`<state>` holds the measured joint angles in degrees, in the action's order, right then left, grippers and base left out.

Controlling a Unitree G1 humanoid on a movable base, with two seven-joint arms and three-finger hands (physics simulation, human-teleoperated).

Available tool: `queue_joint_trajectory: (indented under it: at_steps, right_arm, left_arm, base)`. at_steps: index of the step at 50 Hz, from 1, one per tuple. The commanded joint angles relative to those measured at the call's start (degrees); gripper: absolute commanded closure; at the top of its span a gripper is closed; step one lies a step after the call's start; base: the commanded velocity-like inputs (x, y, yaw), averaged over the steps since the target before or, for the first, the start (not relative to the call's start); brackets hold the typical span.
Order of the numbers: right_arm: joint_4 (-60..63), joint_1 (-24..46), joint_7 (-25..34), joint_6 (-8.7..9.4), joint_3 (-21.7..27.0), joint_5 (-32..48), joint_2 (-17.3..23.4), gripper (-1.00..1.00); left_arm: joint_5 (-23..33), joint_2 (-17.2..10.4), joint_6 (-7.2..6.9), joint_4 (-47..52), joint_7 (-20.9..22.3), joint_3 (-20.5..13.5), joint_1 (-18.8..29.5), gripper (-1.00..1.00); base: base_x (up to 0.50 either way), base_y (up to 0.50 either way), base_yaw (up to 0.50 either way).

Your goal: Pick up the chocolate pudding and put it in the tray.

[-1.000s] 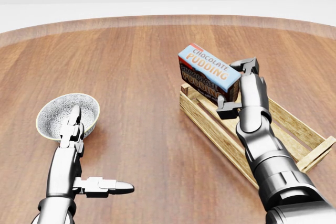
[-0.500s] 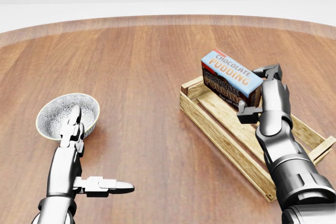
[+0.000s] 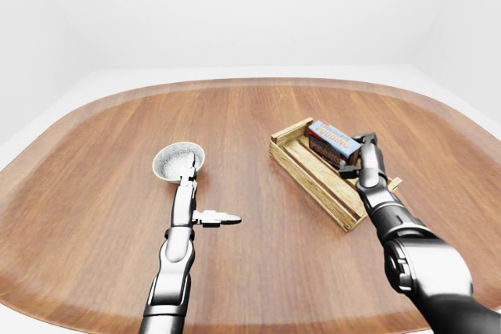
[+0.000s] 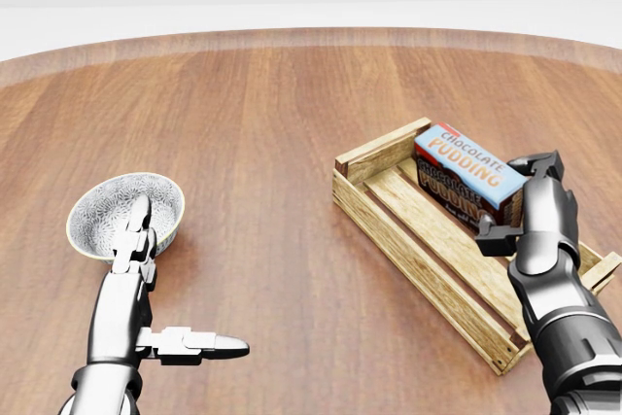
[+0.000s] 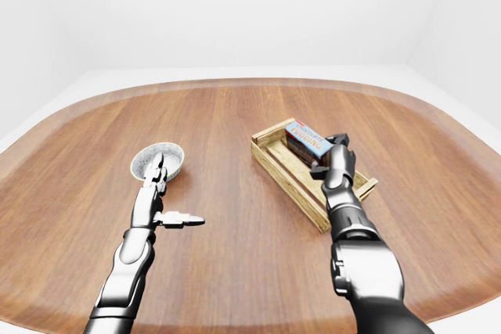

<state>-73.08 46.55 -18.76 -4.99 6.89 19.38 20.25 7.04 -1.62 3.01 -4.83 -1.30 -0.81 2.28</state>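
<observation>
Now: right hand point(image 4: 510, 209) fingers closed on chocolate pudding point(image 4: 468, 182), held over tray point(image 4: 420, 246), tilted. Left hand point(image 4: 155, 298) spread, empty. Risk: early release could land box on far rail, tipping out.

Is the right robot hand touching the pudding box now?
Touching. In the head view the right robot hand has fingers closed round the end of the pudding box, which it holds over the tray.
</observation>
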Motion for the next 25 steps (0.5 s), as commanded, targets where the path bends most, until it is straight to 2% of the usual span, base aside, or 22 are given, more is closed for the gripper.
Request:
queue_joint_trajectory:
  at_steps: [1,25]
  right_arm:
    - [-0.77,-1.09,-0.64,-0.01,0.52,-0.72,0.71,1.00]
    - [-1.86,-2.21,-1.54,-0.01,0.44,0.38,0.57,1.00]
  left_arm:
    - [-3.18,0.32,-1.21,0.42,1.87,-0.62,-0.01,-1.00]
    - [-3.23,0.33,-1.28,0.55,1.89,-0.67,-0.06,-1.00]
  base:
    - [0.00,0.00,0.00]
    - [0.00,0.00,0.00]
